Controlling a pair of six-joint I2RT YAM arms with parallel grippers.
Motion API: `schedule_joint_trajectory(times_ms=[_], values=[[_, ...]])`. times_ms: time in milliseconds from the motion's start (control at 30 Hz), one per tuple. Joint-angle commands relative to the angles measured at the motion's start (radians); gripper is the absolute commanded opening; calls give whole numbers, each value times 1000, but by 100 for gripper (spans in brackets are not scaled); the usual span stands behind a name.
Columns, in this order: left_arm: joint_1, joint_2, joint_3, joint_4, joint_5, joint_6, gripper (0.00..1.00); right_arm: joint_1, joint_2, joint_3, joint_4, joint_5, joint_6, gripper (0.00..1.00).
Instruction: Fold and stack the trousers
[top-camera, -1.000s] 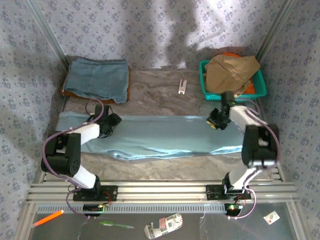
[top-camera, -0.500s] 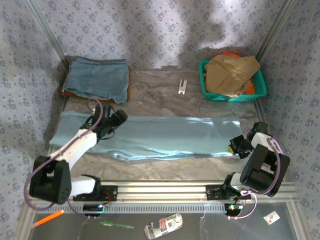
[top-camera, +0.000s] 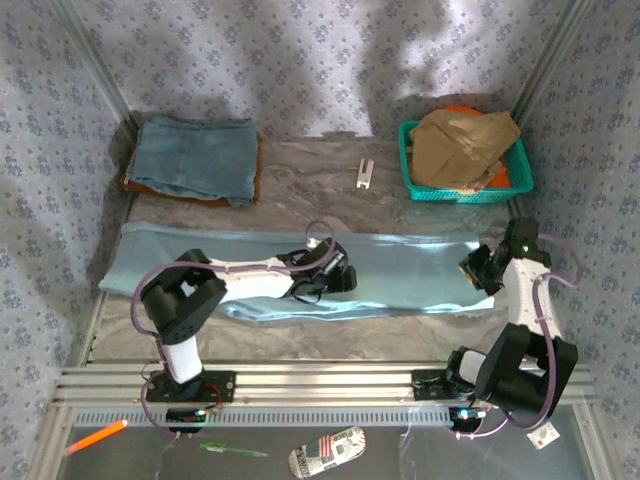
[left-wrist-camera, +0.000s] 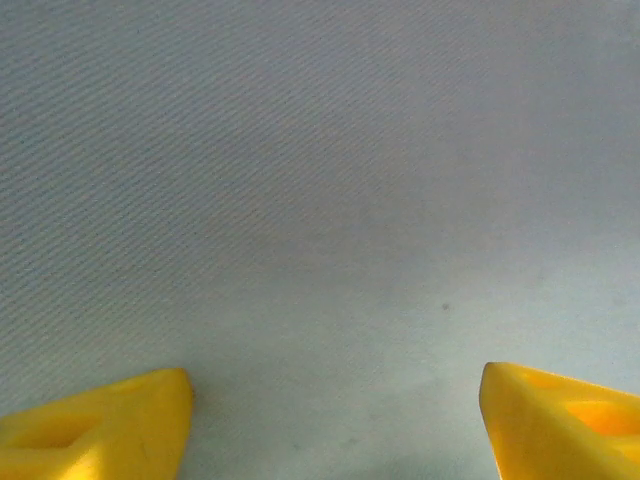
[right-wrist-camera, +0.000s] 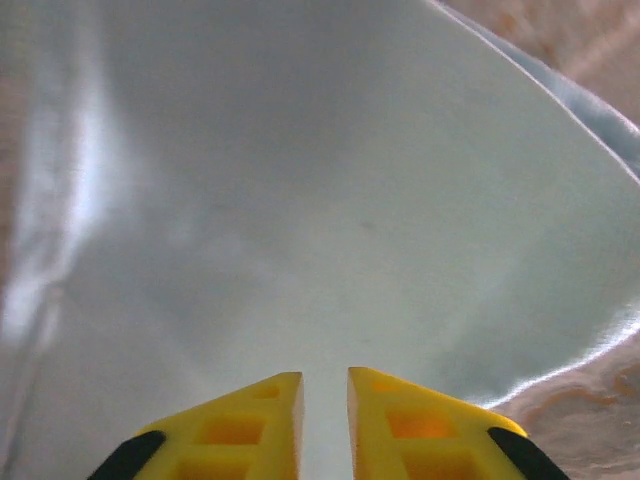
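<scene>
Pale sky-blue thin-cloth trousers (top-camera: 410, 265) lie flat lengthwise across the marbled table (top-camera: 310, 165), with bare strips along their near and far edges. The left gripper (top-camera: 342, 280), jaws wide, sits over mid-cloth. The right gripper (top-camera: 478, 270) sits at the right hem edge, jaws narrowly apart; whether it pinches the cloth cannot be told. A folded slate-blue denim garment (top-camera: 195, 160) and a teal plastic basket (top-camera: 405, 150) flank the open far strip

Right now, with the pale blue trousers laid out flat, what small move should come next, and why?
Probably the right claw should pinch the trousers at their right end and lift slightly. Its tips sit nearly together over that end, while the left claw hangs open over the middle of the cloth, where a fold could fall.
</scene>
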Motion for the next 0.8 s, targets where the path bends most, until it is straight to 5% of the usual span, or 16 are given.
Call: schedule_joint_trajectory(times_ms=[0, 267, 767], values=[[-5, 20, -80, 59, 4, -61, 76, 42, 8, 70, -80, 72, -42, 35], [16, -30, -273, 110, -29, -45, 77, 95, 176, 188, -112, 246, -96, 66], [78, -184, -313, 133, 57, 99, 82, 38, 453, 184, -103, 227, -107, 75]])
